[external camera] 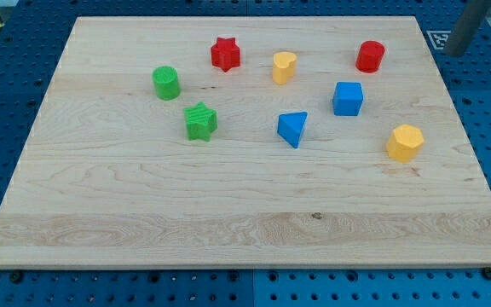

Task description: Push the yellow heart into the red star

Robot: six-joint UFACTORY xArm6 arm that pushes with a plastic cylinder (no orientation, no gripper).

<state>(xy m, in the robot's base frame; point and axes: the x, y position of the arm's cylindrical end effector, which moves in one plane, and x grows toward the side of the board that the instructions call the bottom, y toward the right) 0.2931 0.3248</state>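
The yellow heart [284, 66] lies near the view's top, a little right of the middle. The red star [225, 54] lies to its left and slightly higher, with a small gap between them. My rod comes in at the view's top right corner, and my tip [455, 53] is just past the board's right edge. It is far to the right of the yellow heart and touches no block.
A red cylinder [370, 56], blue cube [348, 98] and yellow hexagon [405, 142] lie on the right. A blue triangle [293, 129] lies mid-board. A green cylinder [166, 83] and green star [200, 121] lie on the left. The wooden board [228, 213] rests on a blue pegboard.
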